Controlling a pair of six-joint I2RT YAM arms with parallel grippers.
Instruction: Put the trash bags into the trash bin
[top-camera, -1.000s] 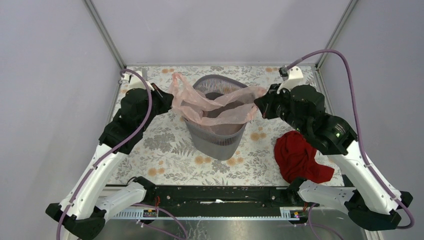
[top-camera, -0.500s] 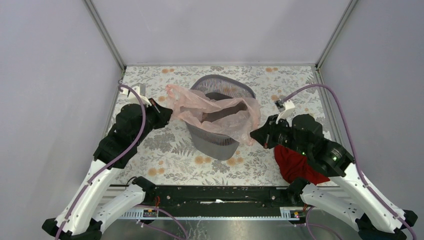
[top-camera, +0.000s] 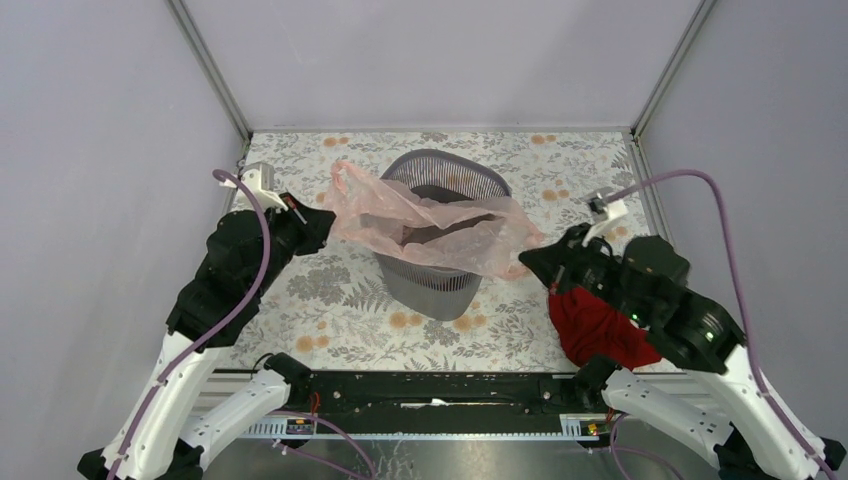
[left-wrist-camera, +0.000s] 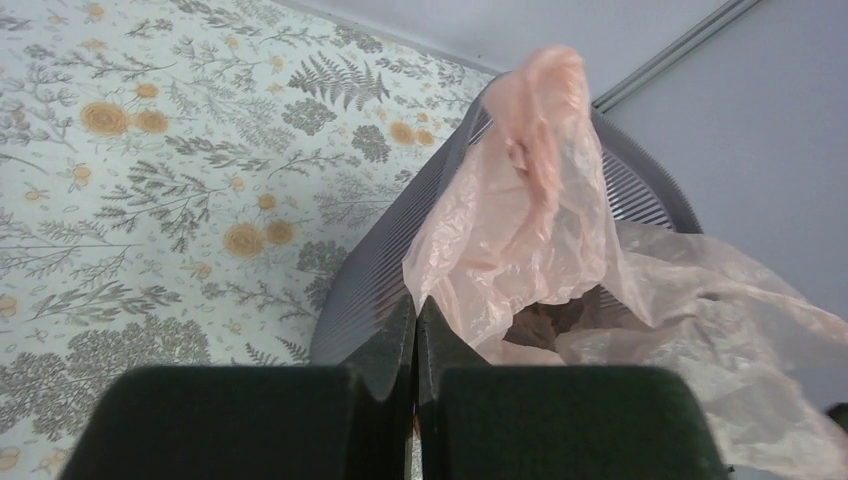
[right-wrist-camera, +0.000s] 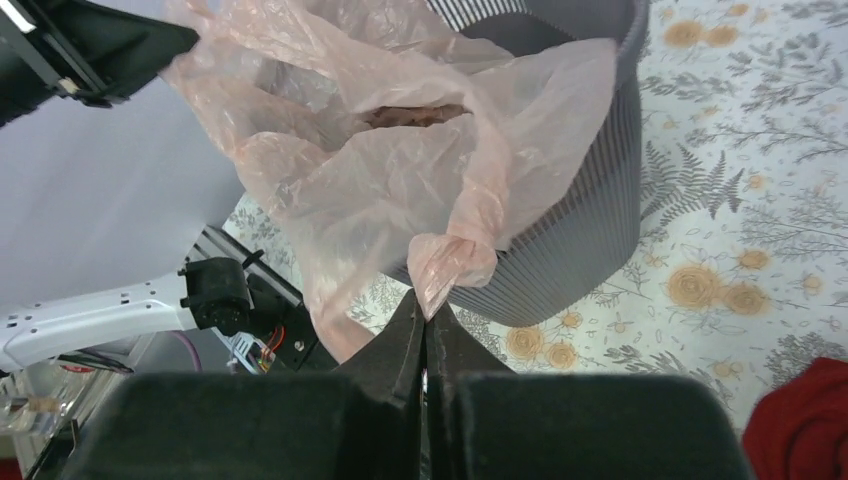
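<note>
The pale-pink trash bag is stretched across the mouth of the dark grey mesh trash bin, its mouth gaping over the bin's front rim. My left gripper is shut on the bag's left edge, left of the bin. My right gripper is shut on the bag's right edge, right of the bin and lower than the rim. The left wrist view shows the bag rising from my gripper against the bin. In the right wrist view a twisted knot of the bag sits in my gripper.
A dark red cloth lies on the floral tabletop under the right arm, also at the corner of the right wrist view. Grey walls close in the back and sides. A black rail runs along the near edge.
Both arms have pulled back toward the near edge and apart, drawing the bag wider and lower over the bin's front rim. The right gripper dropped from rim height to beside the bin.
</note>
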